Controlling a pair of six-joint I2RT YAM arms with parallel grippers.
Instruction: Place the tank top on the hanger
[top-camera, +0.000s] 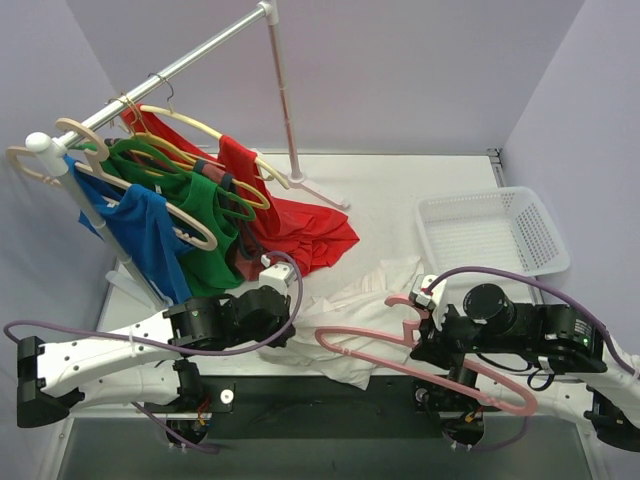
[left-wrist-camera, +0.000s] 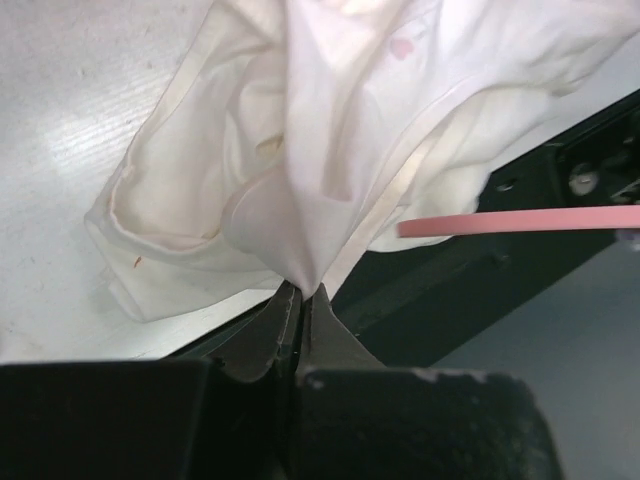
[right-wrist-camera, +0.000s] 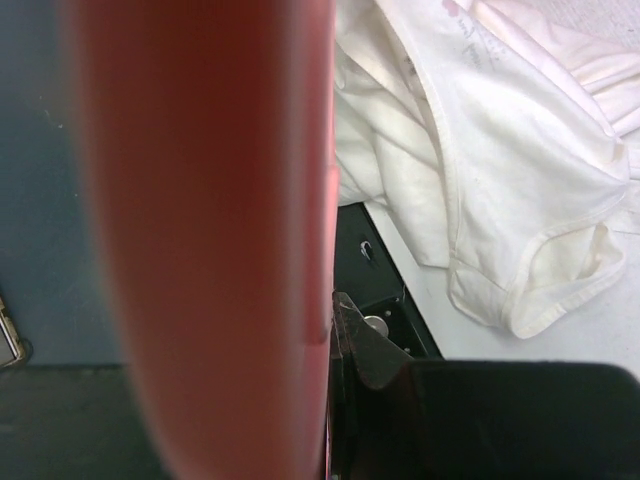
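Observation:
The white tank top (top-camera: 365, 305) lies crumpled on the table between the two arms. My left gripper (top-camera: 291, 322) is shut on a fold of it; in the left wrist view the tank top (left-wrist-camera: 330, 150) bunches into the closed gripper (left-wrist-camera: 301, 292). The pink hanger (top-camera: 400, 350) hangs over the table's front edge, its hook near the tank top. My right gripper (top-camera: 428, 345) is shut on the hanger; in the right wrist view the hanger (right-wrist-camera: 210, 240) is a big blurred pink bar against one finger (right-wrist-camera: 365, 340), with the tank top (right-wrist-camera: 500, 170) beyond. A hanger arm (left-wrist-camera: 520, 222) shows in the left wrist view.
A clothes rack (top-camera: 190, 55) at back left holds red (top-camera: 290, 215), green (top-camera: 205, 215) and blue (top-camera: 150, 235) garments on cream and green hangers. A white basket (top-camera: 490, 235) stands at the right. The black base rail (top-camera: 330, 395) runs along the near edge.

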